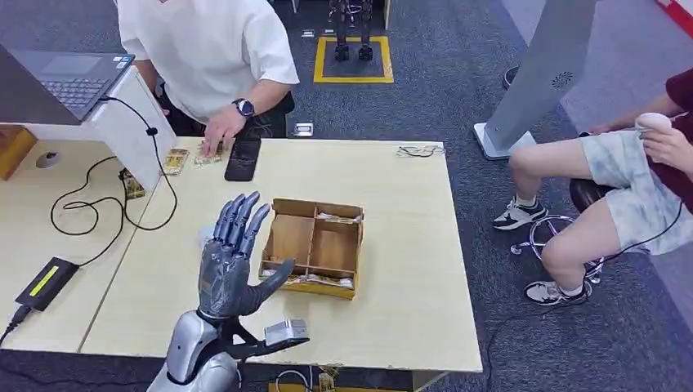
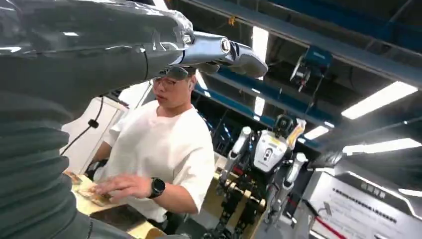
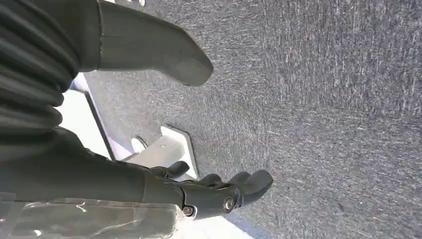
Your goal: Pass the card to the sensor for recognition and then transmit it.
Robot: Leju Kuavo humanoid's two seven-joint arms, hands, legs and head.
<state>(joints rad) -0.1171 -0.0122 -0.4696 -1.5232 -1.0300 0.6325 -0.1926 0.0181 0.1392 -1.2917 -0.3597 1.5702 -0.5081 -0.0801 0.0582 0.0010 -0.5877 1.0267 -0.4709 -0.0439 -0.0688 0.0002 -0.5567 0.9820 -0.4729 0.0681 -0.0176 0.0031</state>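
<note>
Pale wood counter (image 1: 409,245) on dark grey carpet (image 1: 458,90), seen from the head view. Nearest the robot, the left hand (image 1: 233,261) is raised over the counter's near-left part, palm upright, fingers straight and apart, thumb out toward the tray; it holds nothing. In the left wrist view the same hand (image 2: 149,55) shows its fingers extended, nothing between them.

Just beside that hand stands a wooden divided tray (image 1: 315,247). Flat pale items lie in its far-right and near compartments, possibly cards; too small to confirm.

At the far edge, a person in a white shirt (image 1: 208,49) rests a hand (image 1: 219,131) on small cards (image 1: 208,155) lying on the counter, beside a dark phone (image 1: 243,158). Another card-like packet (image 1: 175,161) sits just left of these. A laptop (image 1: 69,77) rests on a white stand at the far left, with a black cable (image 1: 98,200) trailing down.

A second, seated person (image 1: 621,188) is off the counter's right side.

Right wrist view: the right hand (image 3: 164,124) hangs over carpet, fingers loosely apart, empty.
</note>
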